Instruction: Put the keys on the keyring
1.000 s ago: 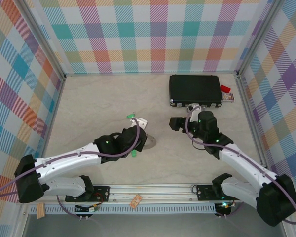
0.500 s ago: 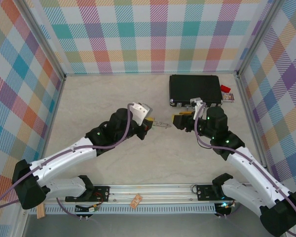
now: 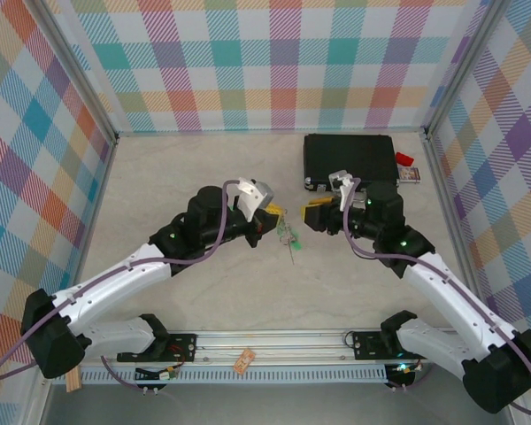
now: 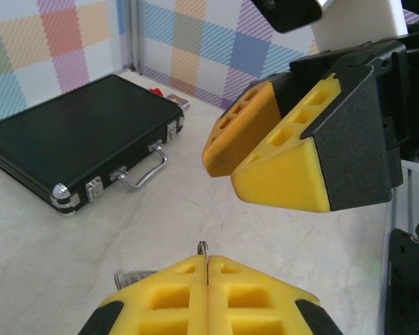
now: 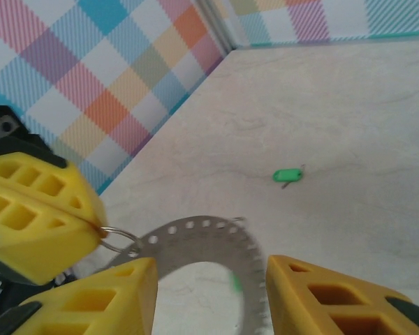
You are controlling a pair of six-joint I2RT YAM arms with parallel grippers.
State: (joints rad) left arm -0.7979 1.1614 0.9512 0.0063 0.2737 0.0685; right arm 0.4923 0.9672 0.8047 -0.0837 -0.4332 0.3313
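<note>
While the left gripper pinches the keyring by its loop, the spread right gripper should close softly, missing what may be a key at five o'clock.

The left gripper sits at the bottom edge with its yellow foam pads pressed flat together, and a thin wire loop pokes up from the seam between them. Just beyond, the right gripper points two yellow wedge-shaped fingers back toward it. A black case with silver corners lies on the pale table at the left, with a small red item behind it.
</note>
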